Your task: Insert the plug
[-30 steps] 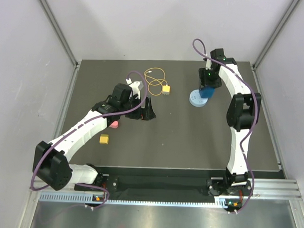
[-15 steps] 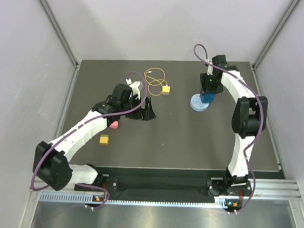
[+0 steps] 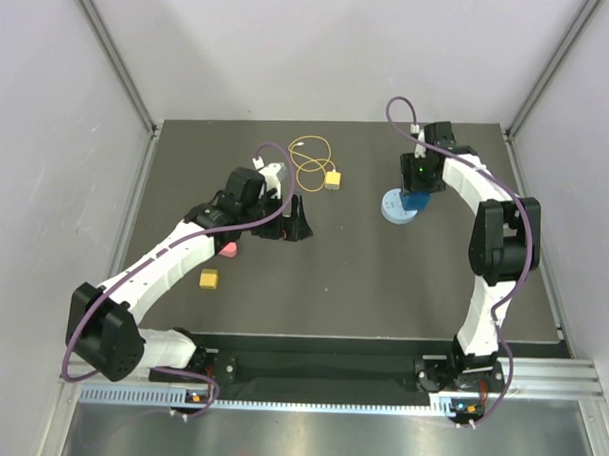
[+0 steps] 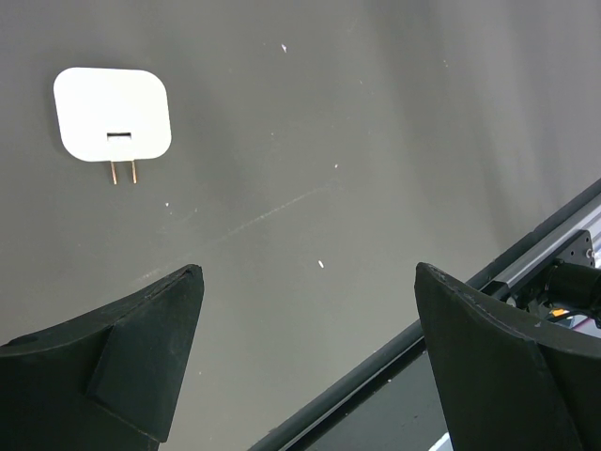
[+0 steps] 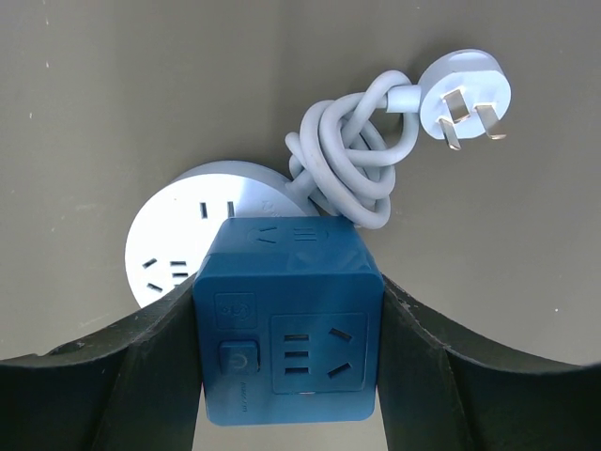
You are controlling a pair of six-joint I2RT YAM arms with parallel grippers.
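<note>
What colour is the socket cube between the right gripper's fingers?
Blue; the socket cube shows best in the right wrist view.

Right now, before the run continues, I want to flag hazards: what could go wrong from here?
The right gripper clamps the blue socket cube, and the white round socket's knotted grey cable lies beside it; moving the cube could drag that cable. The plug lies untouched, apart from the open left gripper; its thin wire loop could snag when it is picked up.
</note>
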